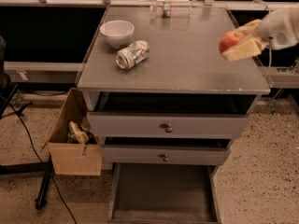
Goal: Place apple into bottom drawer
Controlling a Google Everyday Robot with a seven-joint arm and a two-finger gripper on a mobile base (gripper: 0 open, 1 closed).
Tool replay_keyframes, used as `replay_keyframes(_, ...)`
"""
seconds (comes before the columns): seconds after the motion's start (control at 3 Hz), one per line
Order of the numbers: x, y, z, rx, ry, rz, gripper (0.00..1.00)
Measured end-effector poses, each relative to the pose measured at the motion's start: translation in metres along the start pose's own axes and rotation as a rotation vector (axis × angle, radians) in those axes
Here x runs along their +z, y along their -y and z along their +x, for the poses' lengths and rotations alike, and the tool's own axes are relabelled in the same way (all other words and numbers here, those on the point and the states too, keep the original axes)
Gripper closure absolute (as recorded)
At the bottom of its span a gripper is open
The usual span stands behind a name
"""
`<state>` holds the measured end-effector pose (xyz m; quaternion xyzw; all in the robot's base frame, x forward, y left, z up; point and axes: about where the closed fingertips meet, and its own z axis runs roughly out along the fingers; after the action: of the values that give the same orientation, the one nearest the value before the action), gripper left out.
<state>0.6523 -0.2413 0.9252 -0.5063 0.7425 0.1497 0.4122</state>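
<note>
The red-orange apple is held in my gripper, whose cream-coloured fingers close around it. The gripper comes in from the right edge and holds the apple above the right part of the grey cabinet top. The bottom drawer is pulled out at floor level below, with a dark grey bare interior. It lies well below and to the left of the apple.
A white bowl and a crushed silver can sit on the left of the cabinet top. Two upper drawers with round knobs are slightly open. A cardboard box with items stands at the cabinet's left side.
</note>
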Motion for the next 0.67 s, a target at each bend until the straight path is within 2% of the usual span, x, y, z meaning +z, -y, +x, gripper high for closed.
replay_keyframes(0.33,-0.036,-0.029,0.009,-0.041,0.028,-0.046,1.00)
replay_keyframes(0.67,-0.058,-0.074,0.020,-0.062,0.043,-0.095,1.00)
